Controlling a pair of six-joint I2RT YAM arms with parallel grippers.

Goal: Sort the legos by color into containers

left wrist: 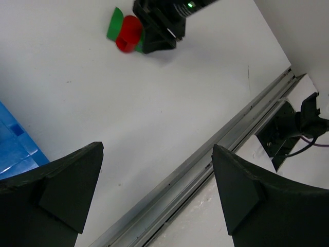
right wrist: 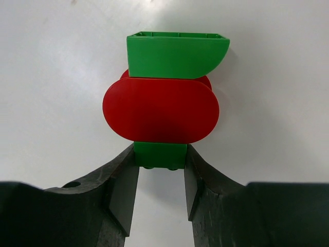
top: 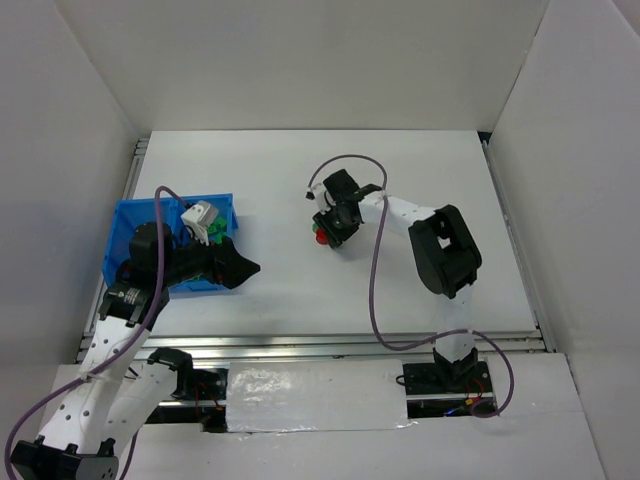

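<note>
From where I stand, the right gripper (right wrist: pixel 160 160) has its jaws clamped on the green bottom brick of a joined lego (right wrist: pixel 160 108). That lego is a flat red oval sandwiched between two green pieces, out near the middle of the table (top: pixel 300 165), well apart from the blue bin (top: pixel 125 225). Whether it rests on the surface or hangs just above it, I cannot tell.

The left gripper (left wrist: pixel 157 157) sits over the near corner of the bin with its jaws wide apart and nothing between them, pointing across towards the lego. A few green bits (top: pixel 215 233) show inside the bin beside that arm (too small for me to say which compartment).

This looks like the pick step for a mixed piece. Since red and green are stuck together, I'd judge the next move calls for pulling them apart. The empty gripper would likely take the free upper end while the other holds firm, before each colour goes to its own side.
</note>
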